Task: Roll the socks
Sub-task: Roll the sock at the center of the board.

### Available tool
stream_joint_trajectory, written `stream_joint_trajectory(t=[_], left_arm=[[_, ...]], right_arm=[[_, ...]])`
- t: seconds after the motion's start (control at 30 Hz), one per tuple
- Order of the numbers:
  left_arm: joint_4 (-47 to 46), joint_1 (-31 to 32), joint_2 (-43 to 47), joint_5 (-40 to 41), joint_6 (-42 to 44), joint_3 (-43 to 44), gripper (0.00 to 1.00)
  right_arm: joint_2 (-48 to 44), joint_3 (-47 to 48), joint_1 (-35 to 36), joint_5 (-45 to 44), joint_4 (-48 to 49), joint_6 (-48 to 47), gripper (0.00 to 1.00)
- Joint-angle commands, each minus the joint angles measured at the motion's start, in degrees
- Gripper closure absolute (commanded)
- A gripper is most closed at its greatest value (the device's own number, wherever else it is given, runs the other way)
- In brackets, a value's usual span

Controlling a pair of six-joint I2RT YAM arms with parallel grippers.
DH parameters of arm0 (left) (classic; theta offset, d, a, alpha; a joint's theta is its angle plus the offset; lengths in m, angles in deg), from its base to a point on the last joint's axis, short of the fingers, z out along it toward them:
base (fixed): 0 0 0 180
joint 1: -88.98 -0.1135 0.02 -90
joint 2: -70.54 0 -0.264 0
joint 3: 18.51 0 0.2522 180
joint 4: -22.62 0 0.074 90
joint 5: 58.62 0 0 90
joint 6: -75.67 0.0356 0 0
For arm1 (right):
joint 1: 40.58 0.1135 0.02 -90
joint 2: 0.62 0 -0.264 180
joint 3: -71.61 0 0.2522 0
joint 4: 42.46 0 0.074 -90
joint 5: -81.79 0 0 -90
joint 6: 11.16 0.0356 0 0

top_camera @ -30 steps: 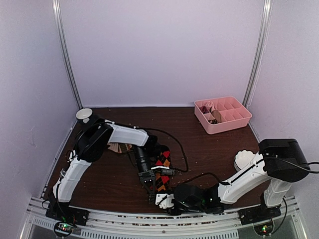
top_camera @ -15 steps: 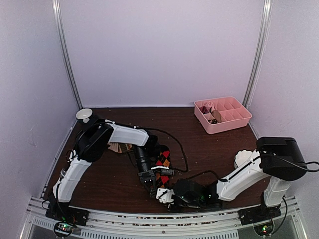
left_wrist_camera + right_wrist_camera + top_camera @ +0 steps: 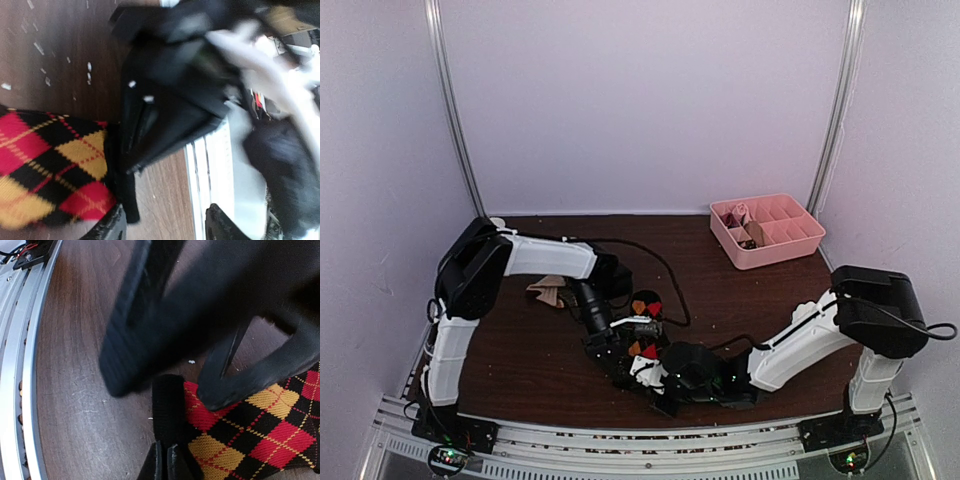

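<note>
The black fabric sock with red and orange argyle diamonds point(image 3: 240, 437) lay on the brown wooden bench point(image 3: 520, 350) near its front edge, its long axis running away from the arms. The right arm's fingers point(image 3: 161, 463), pressed together, pinched its near black end. The left arm's fingers point(image 3: 114, 229) stood spread just beside the sock, holding nothing.

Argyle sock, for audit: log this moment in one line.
left gripper: open | right gripper: shut on argyle sock cuff
</note>
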Motion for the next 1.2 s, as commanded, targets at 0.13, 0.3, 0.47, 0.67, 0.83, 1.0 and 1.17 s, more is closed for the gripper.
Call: stream_joint_trajectory(t=[0.13, 0.3, 0.47, 0.67, 0.83, 1.0, 1.17], left_arm=[[-23.7, -3.2, 20.0, 7.4, -6.2, -15.9, 0.23], [-37.8, -2.7, 30.5, 14.6, -7.4, -26.9, 0.26], [-43.1, 0.2, 32.9, 18.8, -4.4, -31.4, 0.33], [-46.7, 6.3, 30.0, 22.0, -2.2, -30.8, 0.40], [-48.4, 8.4, 26.3, 25.4, -0.3, -28.0, 0.42], [-49.5, 9.6, 22.6, 28.5, 1.0, -26.0, 0.47], [-50.3, 9.9, 20.0, 30.1, 0.1, -23.9, 0.54]], right_arm=[[-1.5, -3.7, -3.5, 7.0, -10.3, 7.1, 1.00], [-2.7, -4.4, -7.4, 12.9, -9.1, 13.0, 1.00], [-1.2, -6.0, -12.1, 21.1, -3.8, 21.7, 1.00], [1.6, -6.8, -16.7, 29.6, 1.7, 29.4, 1.00], [2.2, -7.6, -18.8, 32.1, 1.7, 31.2, 1.00], [2.1, -7.8, -19.6, 32.5, 0.7, 31.5, 1.00], [3.0, -7.7, -19.9, 33.6, 2.8, 33.4, 1.00]])
